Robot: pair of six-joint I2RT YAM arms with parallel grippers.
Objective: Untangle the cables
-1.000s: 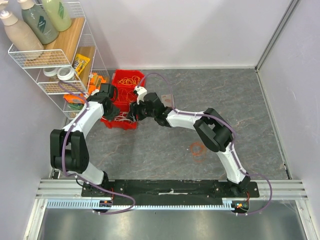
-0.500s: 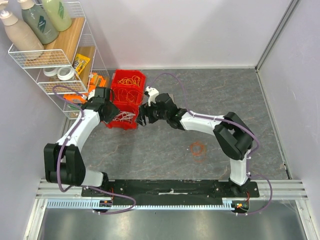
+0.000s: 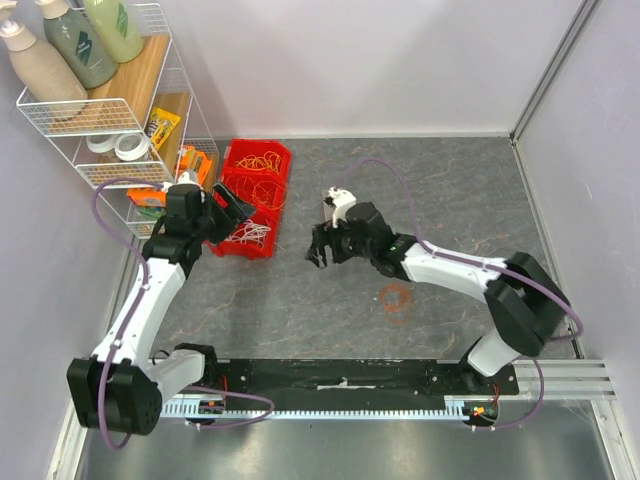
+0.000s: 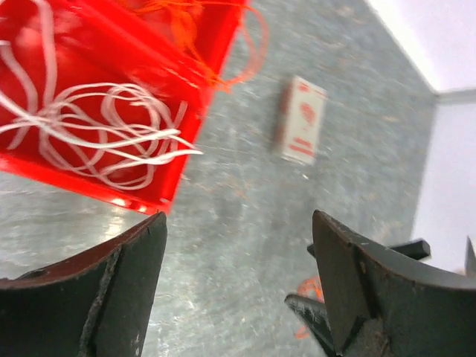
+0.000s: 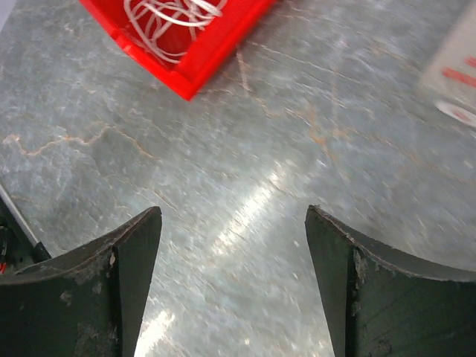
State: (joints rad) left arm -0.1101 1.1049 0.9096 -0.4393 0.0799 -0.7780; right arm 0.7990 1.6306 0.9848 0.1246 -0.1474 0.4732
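Note:
The cables lie in four places. Orange cables [image 3: 262, 160] fill the far and middle compartments of a red bin [image 3: 226, 251], and white cables [image 3: 250, 232] fill the near one. A small orange coil [image 3: 396, 297] lies loose on the table. My left gripper [image 3: 232, 210] hovers at the bin's left near corner, open and empty. In its wrist view the gripper [image 4: 238, 223] looks past the white cables [image 4: 97, 137] and an orange loop [image 4: 249, 41] hanging over the bin wall. My right gripper [image 3: 320, 252] stands right of the bin, open with nothing in it [image 5: 233, 216].
A wire shelf [image 3: 100, 120] with bottles, tape rolls and packets stands at the far left, close to the bin. A small white and red box [image 4: 301, 123] lies flat on the table right of the bin. Walls close in the back and right.
The left gripper has risen beside the red bin, and the right has drawn back from it to the right. Both grippers have opened wider.

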